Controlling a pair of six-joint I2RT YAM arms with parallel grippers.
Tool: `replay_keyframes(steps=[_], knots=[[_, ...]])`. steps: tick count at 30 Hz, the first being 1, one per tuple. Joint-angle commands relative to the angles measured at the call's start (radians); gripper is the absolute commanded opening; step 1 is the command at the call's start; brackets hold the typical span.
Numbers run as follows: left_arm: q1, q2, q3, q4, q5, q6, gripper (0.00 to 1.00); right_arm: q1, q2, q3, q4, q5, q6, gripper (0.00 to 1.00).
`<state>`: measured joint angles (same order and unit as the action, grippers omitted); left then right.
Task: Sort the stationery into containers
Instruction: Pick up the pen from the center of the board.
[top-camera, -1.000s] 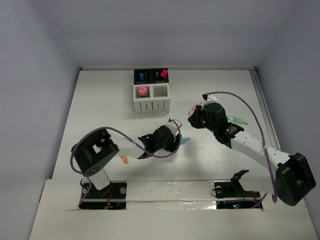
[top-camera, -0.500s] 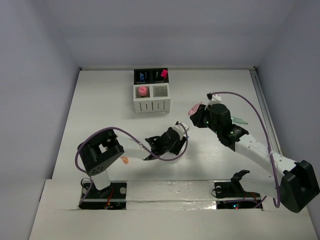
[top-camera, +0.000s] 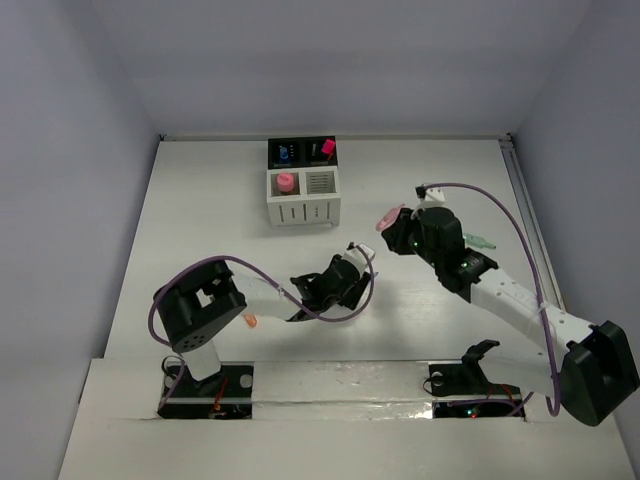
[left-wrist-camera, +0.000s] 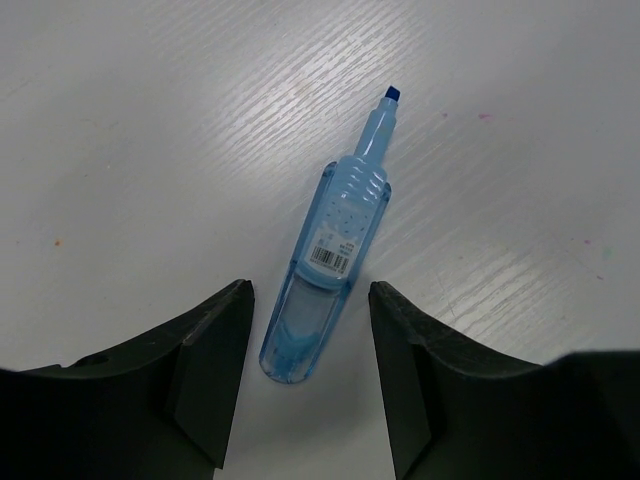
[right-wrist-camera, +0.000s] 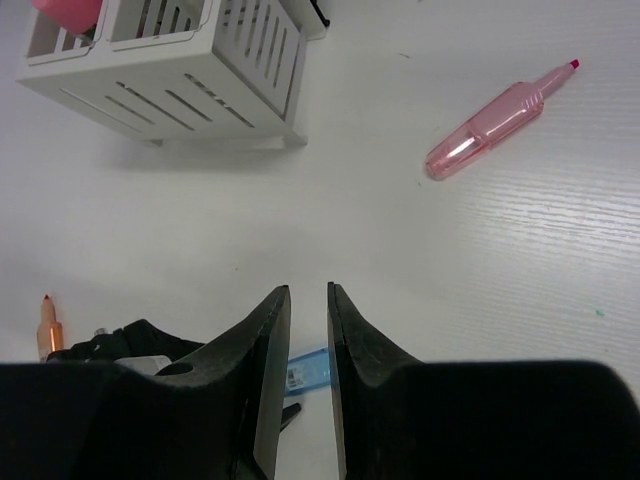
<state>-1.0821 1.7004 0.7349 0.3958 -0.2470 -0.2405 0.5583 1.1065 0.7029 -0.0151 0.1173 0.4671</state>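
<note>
A pastel blue pen (left-wrist-camera: 330, 270) lies on the table in the left wrist view, tip pointing away. My left gripper (left-wrist-camera: 310, 300) is open, and its jaws stand on either side of the pen's rear end without touching it. In the top view the left gripper (top-camera: 350, 280) covers this pen. My right gripper (top-camera: 397, 236) is nearly shut and empty, raised above the table beside a pastel pink pen (top-camera: 388, 218). That pen also shows in the right wrist view (right-wrist-camera: 495, 120). The block of containers (top-camera: 303, 184) stands at the back, holding a pink-capped item (top-camera: 286, 182).
A green pen (top-camera: 480, 241) lies right of the right arm. An orange pen (top-camera: 249, 320) lies near the left arm's base, also in the right wrist view (right-wrist-camera: 47, 325). The two black cups hold a blue item (top-camera: 285, 153) and a pink item (top-camera: 326, 148).
My left gripper has moved right and now covers the blue pen in the top view. My right arm has shifted slightly to the right. Both have barely moved in the last half second.
</note>
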Motion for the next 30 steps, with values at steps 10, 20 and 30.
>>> replay_keyframes(steps=[10, 20, 30], knots=[[-0.041, -0.004, -0.008, -0.272, -0.006, -0.100, 0.49, -0.012, -0.023, -0.017, 0.046, 0.021, -0.012, 0.28], [-0.052, 0.036, -0.003, -0.244, -0.017, -0.071, 0.00, -0.021, -0.068, -0.025, 0.032, 0.038, -0.012, 0.28], [-0.052, -0.327, 0.024, -0.272, 0.014, -0.077, 0.00, -0.021, -0.203, 0.015, -0.078, -0.086, -0.022, 0.61]])
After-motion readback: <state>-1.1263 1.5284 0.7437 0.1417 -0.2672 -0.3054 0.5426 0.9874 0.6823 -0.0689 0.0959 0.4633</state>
